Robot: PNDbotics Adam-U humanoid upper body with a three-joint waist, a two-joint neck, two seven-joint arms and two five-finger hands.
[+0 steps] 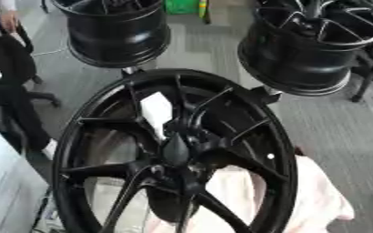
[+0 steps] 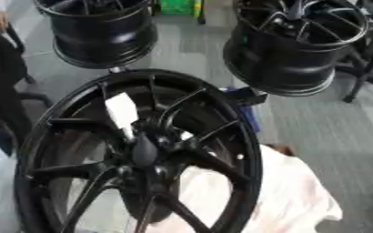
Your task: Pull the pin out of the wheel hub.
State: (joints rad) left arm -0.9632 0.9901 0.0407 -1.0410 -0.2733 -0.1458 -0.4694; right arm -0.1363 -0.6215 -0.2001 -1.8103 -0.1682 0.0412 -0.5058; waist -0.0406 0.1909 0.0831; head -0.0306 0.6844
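A big black spoked wheel hub (image 1: 86,136) stands tilted in front of me and fills the lower middle of both views. At its centre a dark tapered piece (image 1: 176,149) points up out of the boss; I cannot tell whether it is the pin. Just above it, close to the centre, a white flat piece (image 2: 119,110) runs down into a thin stem. Neither of my hands shows in either view. A dark mass (image 1: 172,205) sits behind the lower spokes, and I cannot make out what it is.
Two more black wheels stand behind, one at the back left (image 1: 118,32) and one at the back right (image 1: 309,45). A pale pink cloth (image 2: 293,195) lies under the hub at the lower right. A white surface (image 1: 7,191) is at the lower left, on grey floor.
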